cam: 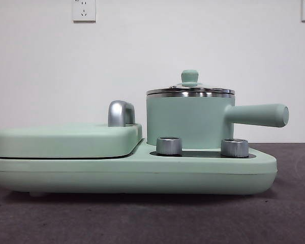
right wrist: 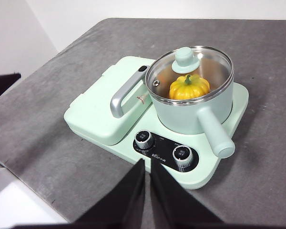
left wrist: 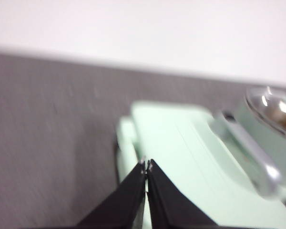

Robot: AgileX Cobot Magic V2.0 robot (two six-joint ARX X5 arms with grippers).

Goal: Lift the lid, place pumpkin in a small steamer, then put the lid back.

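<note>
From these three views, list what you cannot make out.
- Pumpkin: hidden in the front view by the steamer wall; seen only through the lid in the right wrist view.
- Dial markings: too small in the right wrist view.
- Left wrist view: blurred; the steamer is cut off by the edge.
- Left gripper and right gripper: absent from the front view.

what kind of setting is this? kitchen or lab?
Likely a lab bench, not a kitchen: a mint-green cooker with its small steamer sits alone on a grey tabletop against a bare white wall with outlets.
</note>
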